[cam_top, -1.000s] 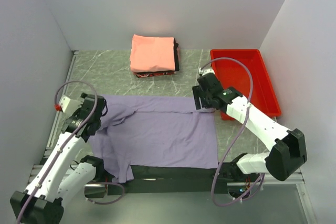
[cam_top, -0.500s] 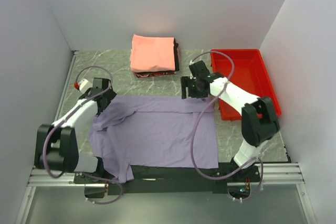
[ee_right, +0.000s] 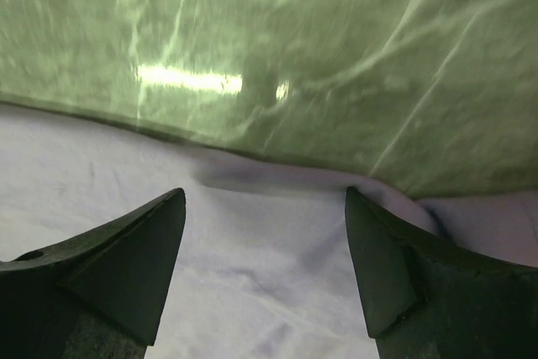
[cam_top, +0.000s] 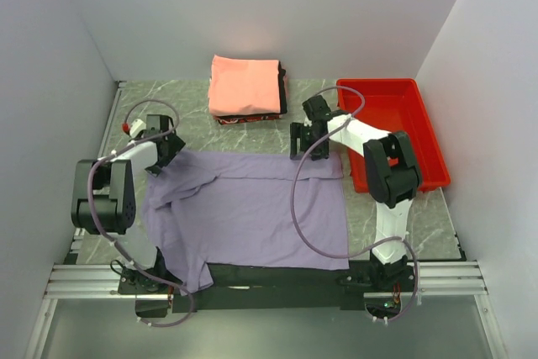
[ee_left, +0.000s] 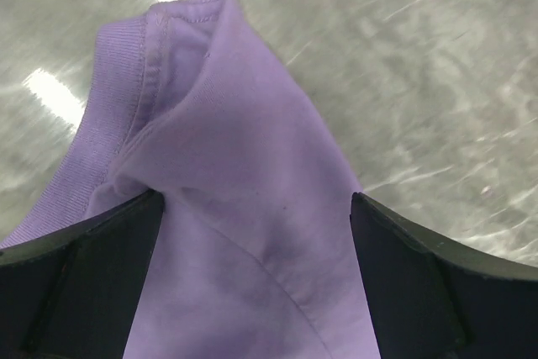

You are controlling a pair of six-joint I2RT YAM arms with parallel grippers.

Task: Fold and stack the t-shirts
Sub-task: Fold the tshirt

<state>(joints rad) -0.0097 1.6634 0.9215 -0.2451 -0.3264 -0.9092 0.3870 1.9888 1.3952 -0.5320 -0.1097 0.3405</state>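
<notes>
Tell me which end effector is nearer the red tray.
Right. The right end effector sits just beside the red tray; the left end effector is across the lavender t-shirt.

Bare table separates lavender shirt from folded stack; red tray blocks the right side.

no legible writing, brand or number anywhere (not even on the lavender t-shirt)
</notes>
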